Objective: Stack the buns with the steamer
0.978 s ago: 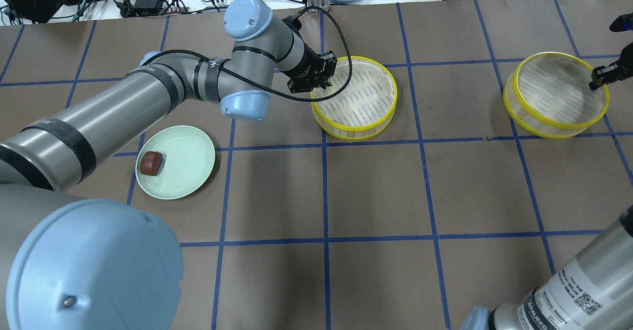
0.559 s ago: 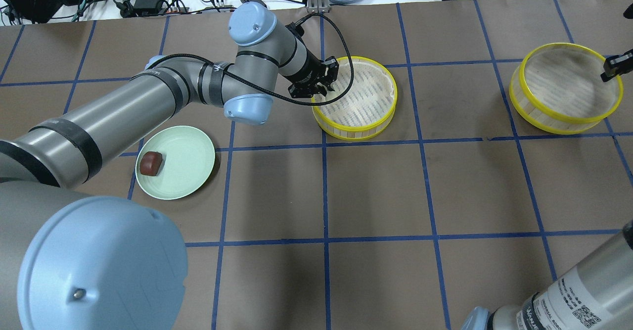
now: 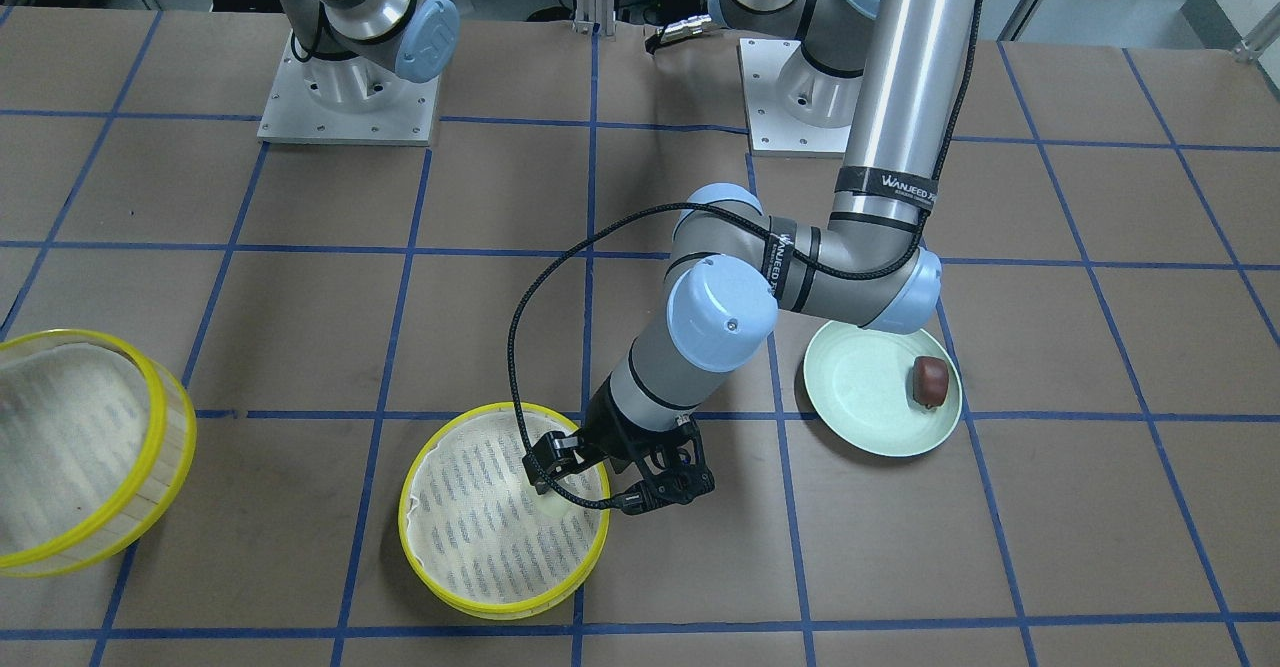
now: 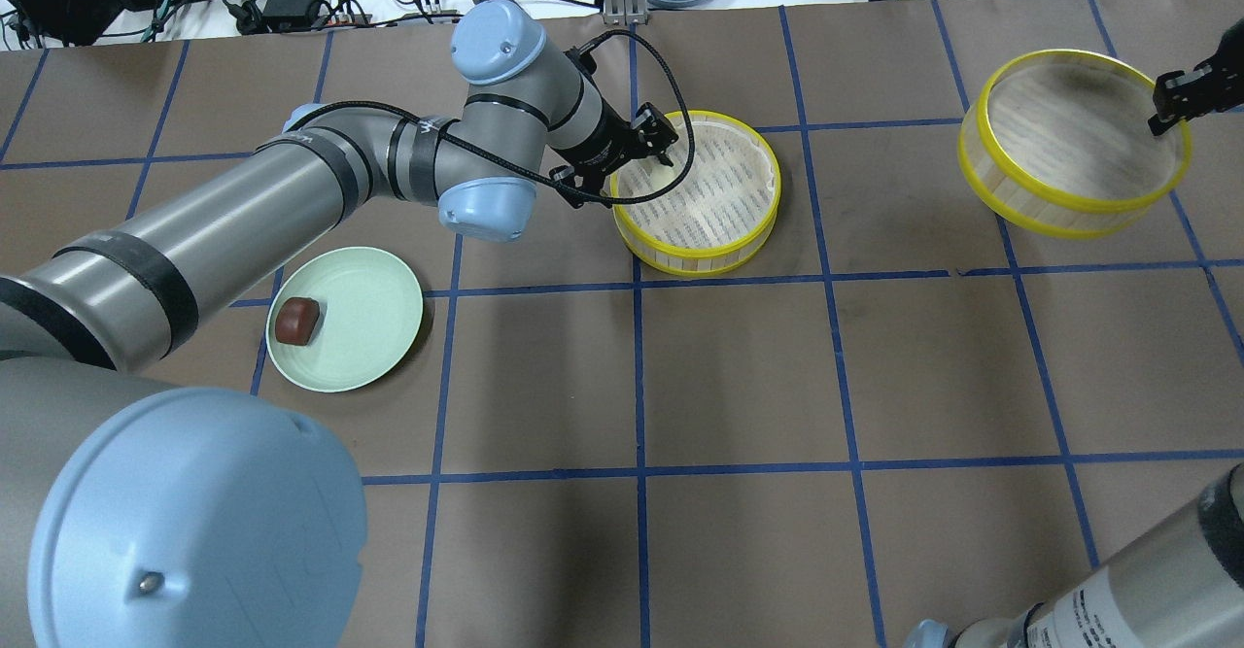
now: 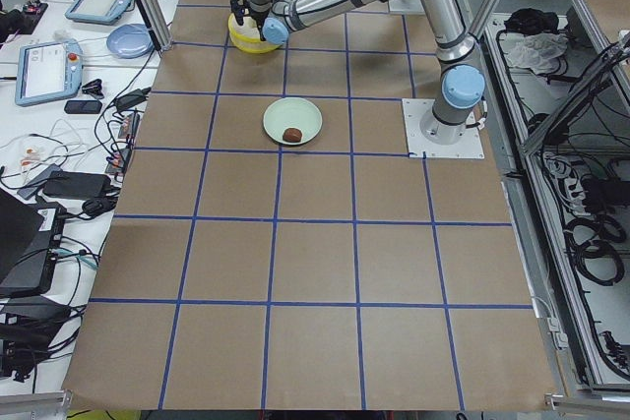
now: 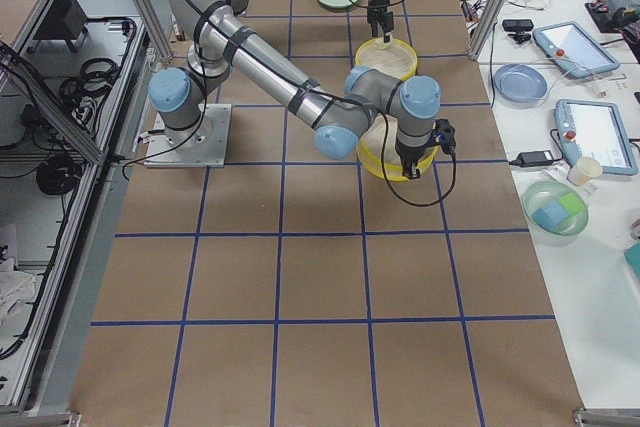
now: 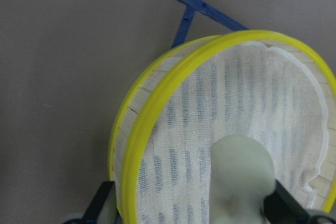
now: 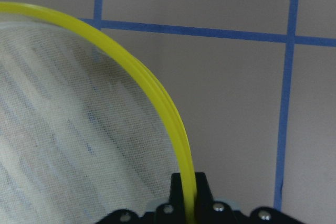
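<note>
left pincer (image 3: pixel 597 484) spread over white bun (image 7: pixel 241 171) in steamer basket (image 3: pixel 500 607), right pincer (image 8: pixel 190 190) pinching rim of tilted second basket (image 4: pixel 1069 211), brown bun (image 4: pixel 296 321) on plate (image 4: pixel 374 303)

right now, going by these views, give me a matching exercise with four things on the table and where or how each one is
Things:
1. cream bun
2. brown bun
3. held steamer tray
4. left end effector

Places or states:
a. on the pale green plate
b. tilted, clamped at its rim by the right end effector
c. lying on the cloth in the middle steamer tray
d. open, astride that tray's rim

Pairs: 1-c, 2-a, 3-b, 4-d
</note>
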Motion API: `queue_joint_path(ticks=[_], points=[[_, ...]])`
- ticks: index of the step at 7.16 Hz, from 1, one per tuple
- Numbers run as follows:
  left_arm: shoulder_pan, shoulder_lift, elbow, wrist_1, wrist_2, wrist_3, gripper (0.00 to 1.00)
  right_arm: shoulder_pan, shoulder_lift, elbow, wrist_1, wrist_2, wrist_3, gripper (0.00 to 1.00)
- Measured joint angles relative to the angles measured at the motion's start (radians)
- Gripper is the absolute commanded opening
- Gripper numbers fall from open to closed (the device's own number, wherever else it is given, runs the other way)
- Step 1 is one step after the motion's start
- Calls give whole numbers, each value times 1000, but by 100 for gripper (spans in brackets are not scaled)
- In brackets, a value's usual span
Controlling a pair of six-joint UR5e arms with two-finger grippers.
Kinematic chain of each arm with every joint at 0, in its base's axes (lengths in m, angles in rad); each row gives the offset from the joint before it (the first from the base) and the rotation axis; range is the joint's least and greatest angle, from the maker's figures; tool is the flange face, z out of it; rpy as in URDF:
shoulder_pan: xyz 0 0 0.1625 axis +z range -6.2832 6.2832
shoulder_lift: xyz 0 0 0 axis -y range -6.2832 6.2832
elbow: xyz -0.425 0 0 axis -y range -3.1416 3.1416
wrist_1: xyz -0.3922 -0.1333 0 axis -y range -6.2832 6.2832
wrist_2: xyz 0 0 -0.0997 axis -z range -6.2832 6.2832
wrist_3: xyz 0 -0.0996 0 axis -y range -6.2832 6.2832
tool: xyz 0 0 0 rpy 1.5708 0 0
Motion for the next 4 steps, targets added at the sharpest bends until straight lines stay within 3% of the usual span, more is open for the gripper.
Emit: queue_joint_path(ticks=[4], points=[[19, 40, 15, -67, 55, 43, 100, 145, -66, 14, 20, -38, 204, 0]])
